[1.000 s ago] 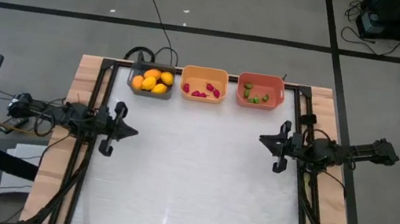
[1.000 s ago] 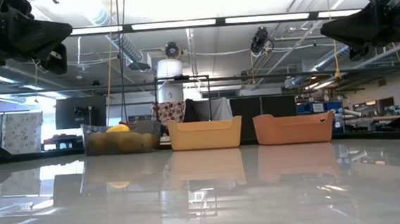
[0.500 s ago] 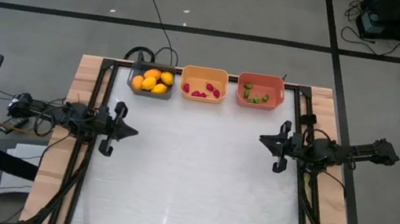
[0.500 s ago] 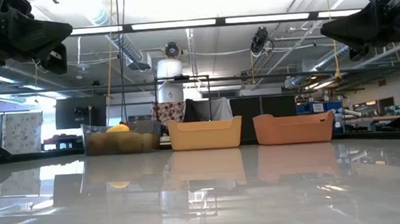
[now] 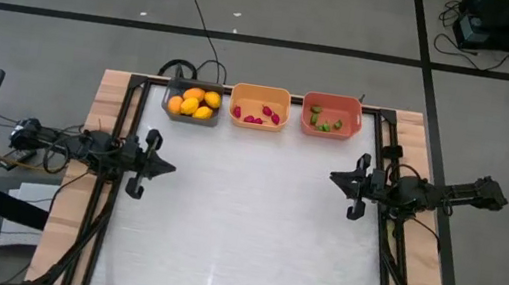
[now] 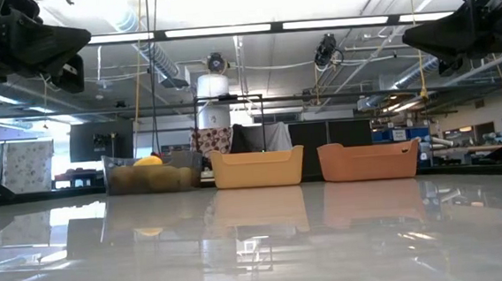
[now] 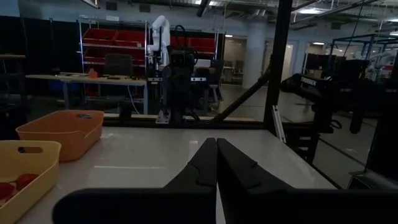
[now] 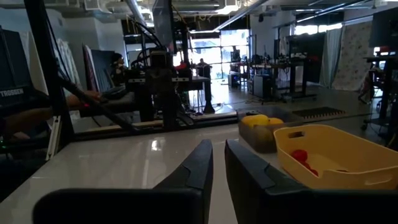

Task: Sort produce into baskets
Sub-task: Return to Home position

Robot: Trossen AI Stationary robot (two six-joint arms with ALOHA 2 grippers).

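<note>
Three baskets stand in a row at the table's far edge. The dark grey one (image 5: 191, 113) holds yellow-orange fruits (image 5: 194, 102). The orange one (image 5: 260, 96) holds red bits (image 5: 256, 117). The salmon-red one (image 5: 333, 104) holds green bits (image 5: 324, 123). My left gripper (image 5: 170, 166) hovers at the table's left side, shut and empty, its fingertips together in the left wrist view (image 7: 216, 142). My right gripper (image 5: 333, 179) hovers at the right side, empty, its fingertips (image 8: 218, 144) closed to a sliver.
The white tabletop (image 5: 243, 222) lies between the two arms, with wooden strips and dark frame rails along its left (image 5: 91, 189) and right (image 5: 399, 255) sides. In the low view both grippers (image 6: 84, 35) (image 6: 407, 34) hang well above the table.
</note>
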